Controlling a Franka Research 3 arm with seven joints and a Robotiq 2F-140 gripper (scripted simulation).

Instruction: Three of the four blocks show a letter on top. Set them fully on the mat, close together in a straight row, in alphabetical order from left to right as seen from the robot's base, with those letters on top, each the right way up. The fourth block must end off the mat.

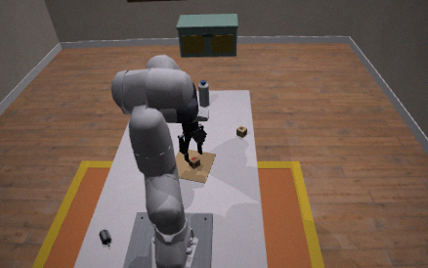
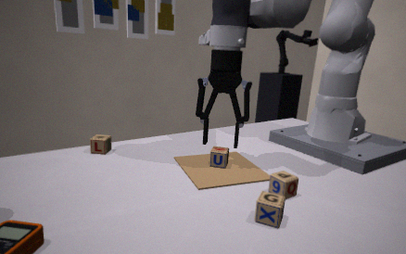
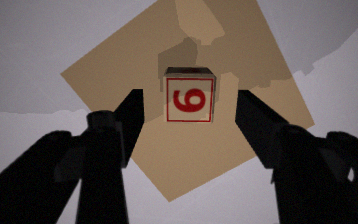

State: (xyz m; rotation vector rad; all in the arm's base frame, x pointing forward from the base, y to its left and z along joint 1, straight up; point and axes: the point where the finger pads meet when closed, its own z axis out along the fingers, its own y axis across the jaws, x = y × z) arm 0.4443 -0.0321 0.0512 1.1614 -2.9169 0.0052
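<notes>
A wooden block (image 2: pixel 219 157) (image 1: pixel 194 161) (image 3: pixel 190 100) stands on the tan mat (image 2: pixel 219 178) (image 1: pixel 206 172) (image 3: pixel 205 160), near its middle. Its top shows a red digit, a 6 or a 9, and one side shows a blue U. My gripper (image 2: pixel 221 139) (image 1: pixel 192 146) (image 3: pixel 190 105) hangs straight above this block, wide open and empty, with a finger on each side and clear of it. Off the mat, a block with a red L on its side (image 2: pixel 100 144) (image 1: pixel 241 131) stands far from it. Two more blocks stand close together: one with 9 and Q on its sides (image 2: pixel 284 184), one with G on top and X on its side (image 2: pixel 270 209).
All stands on a white table (image 2: pixel 70 195). An orange multimeter (image 2: pixel 6 236) lies at one table corner. A grey spray can (image 1: pixel 203 93) stands at the far end. The arm's base plate (image 2: pixel 344 148) is beside the mat. A small black object (image 1: pixel 105 237) lies near the base.
</notes>
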